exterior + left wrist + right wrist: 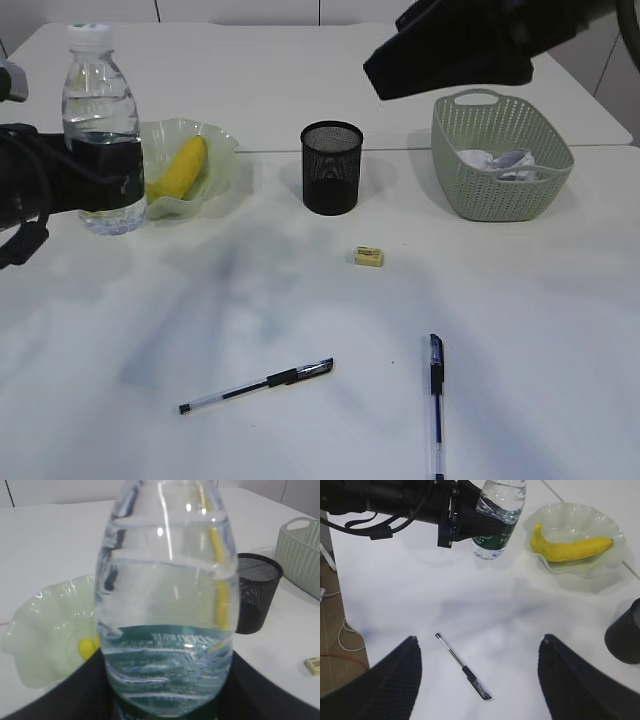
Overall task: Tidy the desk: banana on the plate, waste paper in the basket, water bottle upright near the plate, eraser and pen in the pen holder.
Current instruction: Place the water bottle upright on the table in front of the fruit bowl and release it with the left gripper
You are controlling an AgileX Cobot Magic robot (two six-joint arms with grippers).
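The white table [300,290] fills the view, and at its far left the left pincer [100,180] grips the water bottle [102,130] by its dark label, upright and just left of the plate [222,150], where the banana [180,168] lies. Right of the plate stands the pen holder [331,167], with the eraser [369,257] and two pens [256,386] [436,400] on the table nearer the camera. Farthest from the plate, the basket [500,165] holds the waste paper [497,162], and the right pincer [480,680] hangs above the table, spread wide and empty.

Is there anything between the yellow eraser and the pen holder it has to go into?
Nothing visible. The eraser lies on bare desk in front of the pen holder, slightly to its right. Both pens lie nearer the camera, outside that path.
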